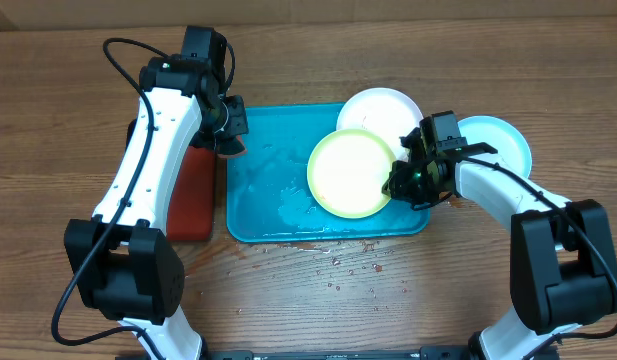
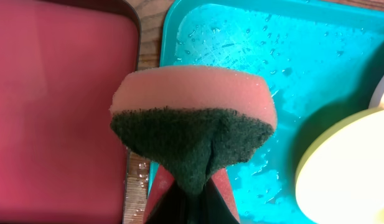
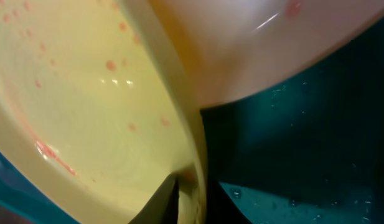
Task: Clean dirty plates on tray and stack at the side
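While the yellow-green plate (image 1: 350,172), one of three smooth round ones, sits in the one wet blue tray (image 1: 263,205), the right gripper (image 1: 406,182) pinches its rim. The white plate (image 1: 383,108) lies over the tray's far corner; the pale blue plate (image 1: 500,142) lies on the table (image 1: 78,60). The left gripper (image 1: 231,138) squeezes one soft pink sponge (image 2: 193,93) with a rough green side

From overhead we see the yellow-green round plastic plate (image 1: 348,172) covering the lower edge of the white round plastic plate (image 1: 383,108), and the right arm (image 1: 493,185) hiding part of the pale blue round plastic plate (image 1: 506,138). The left arm (image 1: 153,150) covers much of the small red tray (image 1: 193,205). At the left wrist, the pink-and-green sponge (image 2: 193,118) hides the fingertips of the left tool (image 2: 190,208).
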Motion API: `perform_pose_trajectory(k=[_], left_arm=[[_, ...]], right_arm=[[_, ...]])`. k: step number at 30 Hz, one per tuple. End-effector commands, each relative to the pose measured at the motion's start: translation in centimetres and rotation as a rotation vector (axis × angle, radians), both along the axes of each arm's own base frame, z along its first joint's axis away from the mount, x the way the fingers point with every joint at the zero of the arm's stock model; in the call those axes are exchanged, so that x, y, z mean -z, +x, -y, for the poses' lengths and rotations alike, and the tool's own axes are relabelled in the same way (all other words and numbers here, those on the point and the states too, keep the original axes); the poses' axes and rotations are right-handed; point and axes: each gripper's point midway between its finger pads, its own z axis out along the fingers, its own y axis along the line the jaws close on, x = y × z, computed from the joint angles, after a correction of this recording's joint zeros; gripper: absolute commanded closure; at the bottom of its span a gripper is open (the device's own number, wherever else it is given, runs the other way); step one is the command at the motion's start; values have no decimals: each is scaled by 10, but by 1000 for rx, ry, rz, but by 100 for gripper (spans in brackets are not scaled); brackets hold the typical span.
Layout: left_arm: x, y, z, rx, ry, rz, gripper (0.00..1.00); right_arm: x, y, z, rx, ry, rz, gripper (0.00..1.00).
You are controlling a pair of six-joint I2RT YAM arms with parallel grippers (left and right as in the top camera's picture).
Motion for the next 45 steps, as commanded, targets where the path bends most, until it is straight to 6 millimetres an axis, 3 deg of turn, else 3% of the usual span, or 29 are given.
perform_pose_trajectory(k=[1,3,8,11,15,17,19,24,28,33,39,45], left_arm=[[4,0,-1,-16,7,-9,95],[4,0,-1,-16,7,-9,95],[4,0,-1,-16,7,-10,95],[4,0,-1,-11,9,-10,95],[4,0,-1,-8,9,-9,96],[4,0,-1,-8,10,-9,95],[4,0,-1,4,12,-9,96],[4,0,-1,6,13,-10,96],[4,1,-1,6,12,-8,96],[4,1,-1,6,12,-6,96],[4,1,0,6,12,-6,96],[4,2,0,6,12,-4,96]], right_arm=[[-1,-1,-4,-3,24,-5,91],[-1,-3,-5,2,29,-14,96],[-11,-15,-12,-5,80,-61,96],[-38,-16,-20,-21,136,-21,96],[-99,-4,-13,0,150,140,96],[-129,8,9,104,99,222,96],[-149,19,44,269,6,292,96],[-176,25,149,701,-238,401,96],[-166,21,203,858,-340,369,96],[-120,17,244,946,-379,214,96],[-58,7,257,967,-327,-2,96],[-36,7,247,930,-276,-71,96]])
